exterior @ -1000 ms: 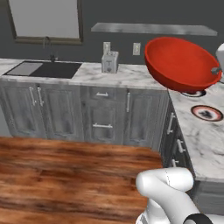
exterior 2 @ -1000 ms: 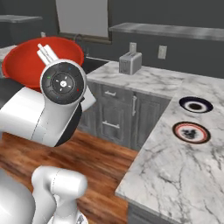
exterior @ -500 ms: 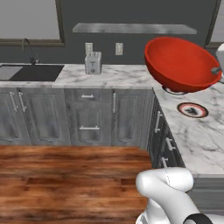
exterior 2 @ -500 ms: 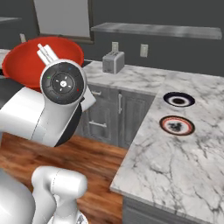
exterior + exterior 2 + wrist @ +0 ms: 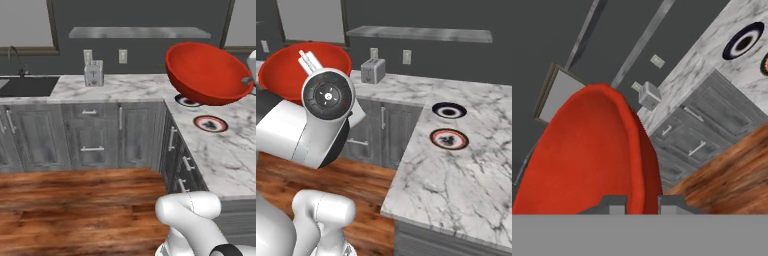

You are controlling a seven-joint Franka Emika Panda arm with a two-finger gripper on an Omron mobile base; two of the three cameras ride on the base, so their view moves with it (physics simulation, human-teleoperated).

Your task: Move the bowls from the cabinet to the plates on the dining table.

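A glossy red bowl (image 5: 210,75) hangs tilted in the air, above and to the left of the dining table (image 5: 227,157). My gripper (image 5: 643,202) is shut on the rim of this red bowl (image 5: 587,155), one fingertip on each side of the wall. Two plates lie on the marble top. The white plate with a dark rim (image 5: 449,110) is the farther one, and the bowl partly hides it in the left base view. The pale plate with a reddish edge (image 5: 449,139) lies nearer. The cabinet is in view.
A marble counter along the back wall carries a toaster (image 5: 93,73) and a dark sink (image 5: 25,86), with grey drawers and doors below. A shelf (image 5: 140,32) hangs on the wall above. Wooden floor (image 5: 75,205) lies in front of the table's edge.
The whole scene has slid across both base views, so the base has moved; the table and plates now lie farther left. The red bowl stays held in the same pose.
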